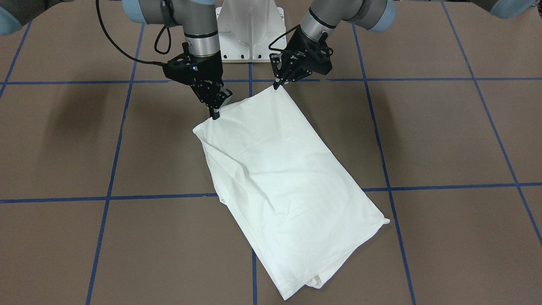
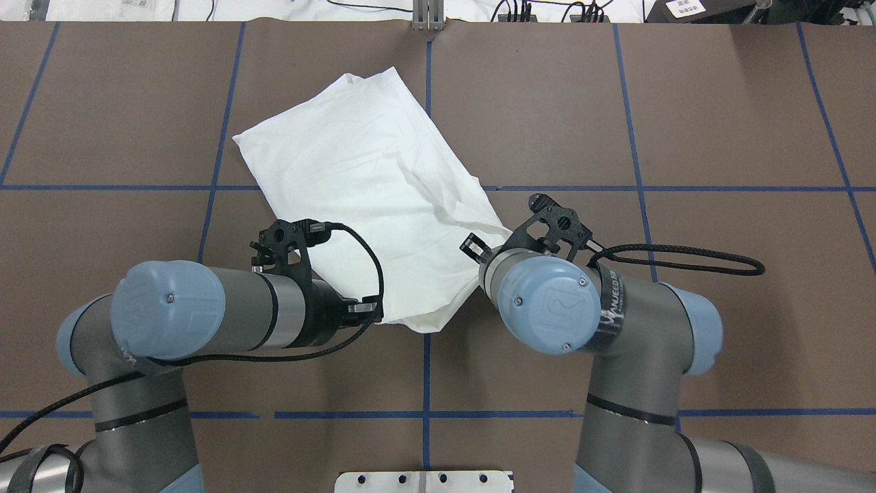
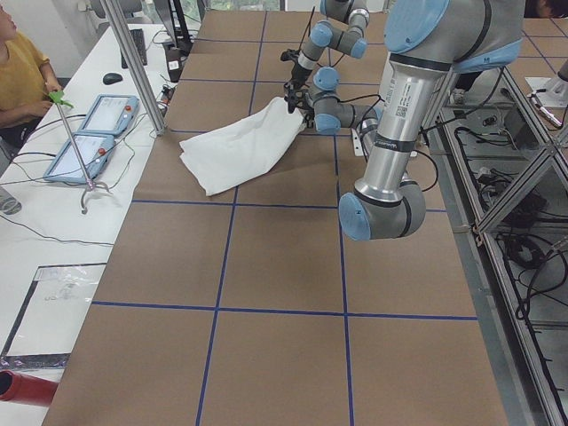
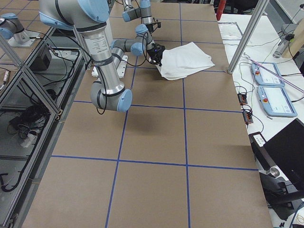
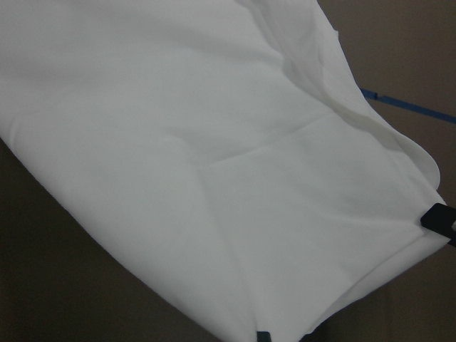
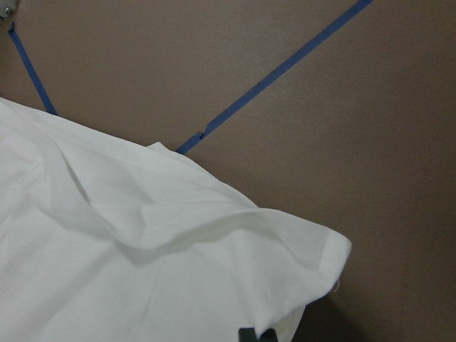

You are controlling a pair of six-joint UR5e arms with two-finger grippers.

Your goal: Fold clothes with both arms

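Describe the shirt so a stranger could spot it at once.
On the brown table gridded with blue tape, look just before the white pedestal base. The folded white shirt lies slantwise, the only cloth, two corners pinched by black fingers.

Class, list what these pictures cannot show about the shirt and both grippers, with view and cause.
Right gripper: overhead, its own wrist cap covers most of it.
Left gripper jaws: left wrist view, bottom edge shows only a tip.
Both grips: side views, too small.
Shirt underside: every view, the cloth itself hides it.
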